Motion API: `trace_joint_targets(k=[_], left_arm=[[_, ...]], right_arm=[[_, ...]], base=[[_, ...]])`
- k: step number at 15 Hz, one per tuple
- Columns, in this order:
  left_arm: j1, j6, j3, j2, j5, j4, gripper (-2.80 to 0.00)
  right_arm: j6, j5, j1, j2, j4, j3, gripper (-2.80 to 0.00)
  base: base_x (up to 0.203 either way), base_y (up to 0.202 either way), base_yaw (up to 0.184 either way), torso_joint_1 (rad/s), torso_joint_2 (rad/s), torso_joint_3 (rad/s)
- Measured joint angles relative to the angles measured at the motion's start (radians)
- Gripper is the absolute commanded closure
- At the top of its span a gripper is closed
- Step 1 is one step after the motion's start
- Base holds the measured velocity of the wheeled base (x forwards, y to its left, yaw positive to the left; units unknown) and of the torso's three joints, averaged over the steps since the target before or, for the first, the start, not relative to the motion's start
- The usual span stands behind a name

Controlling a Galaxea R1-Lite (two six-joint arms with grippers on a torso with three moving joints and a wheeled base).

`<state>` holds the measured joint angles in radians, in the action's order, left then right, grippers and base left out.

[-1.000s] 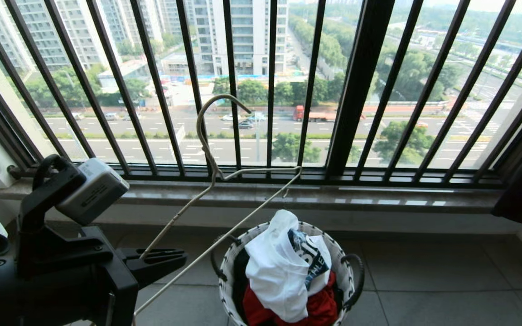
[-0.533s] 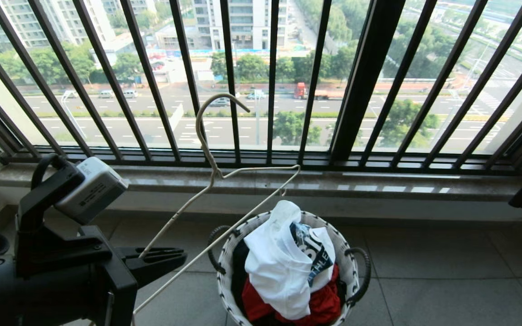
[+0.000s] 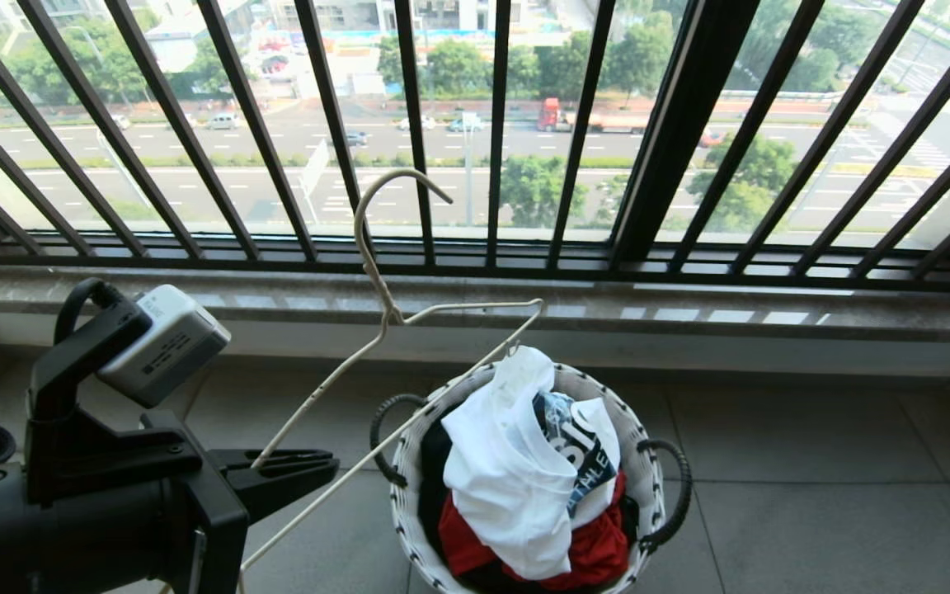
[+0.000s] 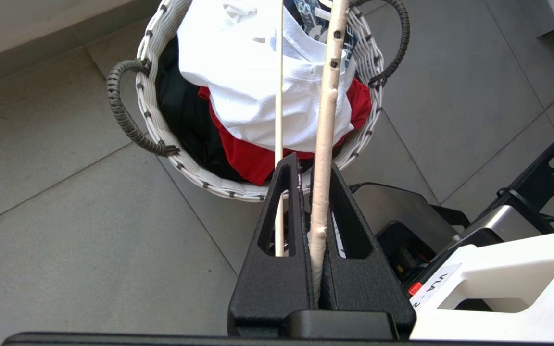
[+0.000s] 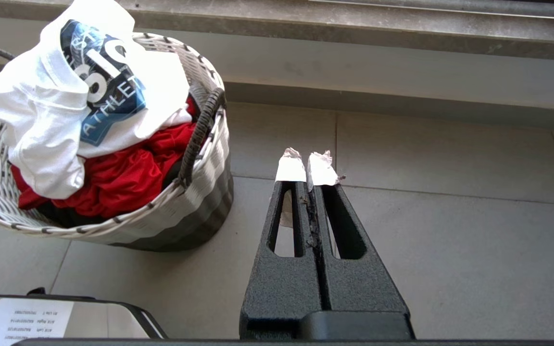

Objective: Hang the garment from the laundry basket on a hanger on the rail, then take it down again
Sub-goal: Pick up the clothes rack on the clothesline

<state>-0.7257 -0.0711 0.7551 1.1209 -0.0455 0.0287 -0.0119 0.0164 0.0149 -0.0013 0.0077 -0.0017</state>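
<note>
The basket [image 3: 409, 511] is set on the floor [image 3: 813, 511] before the window sill [image 3: 689, 309]. The T-shirt [image 3: 500, 487] is piled on other clothes [image 3: 599, 553] in it. The hanger [image 3: 376, 280] is held left of it by the left tool [image 3: 293, 474].

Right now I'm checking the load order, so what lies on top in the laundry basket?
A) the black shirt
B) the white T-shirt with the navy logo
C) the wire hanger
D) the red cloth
B: the white T-shirt is draped over the red cloth and the black shirt in the laundry basket.
</note>
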Motion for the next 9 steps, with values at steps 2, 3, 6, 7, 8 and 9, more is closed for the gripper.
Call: trace_joint_targets(k=[2,3,6,7,8,9], left_arm=[[0.000,0.000,0.000,-0.001,0.000,0.000,0.00],[0.000,0.000,0.000,-0.001,0.000,0.000,0.00],[0.000,0.000,0.000,-0.001,0.000,0.000,0.00],[0.000,0.000,0.000,-0.001,0.000,0.000,0.00],[0.000,0.000,0.000,-0.001,0.000,0.000,0.00],[0.000,0.000,0.000,-0.002,0.000,0.000,0.00]], right_arm=[[0.000,0.000,0.000,0.000,0.000,0.000,0.00],[0.000,0.000,0.000,0.000,0.000,0.000,0.00],[0.000,0.000,0.000,0.000,0.000,0.000,0.00],[0.000,0.000,0.000,0.000,0.000,0.000,0.00],[0.000,0.000,0.000,0.000,0.000,0.000,0.00],[0.000,0.000,0.000,0.000,0.000,0.000,0.00]], base=[[0.000,0.000,0.000,0.005,0.00,-0.200],[0.000,0.000,0.000,0.002,0.00,-0.206],[0.000,0.000,0.000,0.005,0.00,-0.201],[0.000,0.000,0.000,0.005,0.00,-0.195],[0.000,0.000,0.000,0.002,0.00,-0.193],[0.000,0.000,0.000,0.002,0.00,-0.198]])
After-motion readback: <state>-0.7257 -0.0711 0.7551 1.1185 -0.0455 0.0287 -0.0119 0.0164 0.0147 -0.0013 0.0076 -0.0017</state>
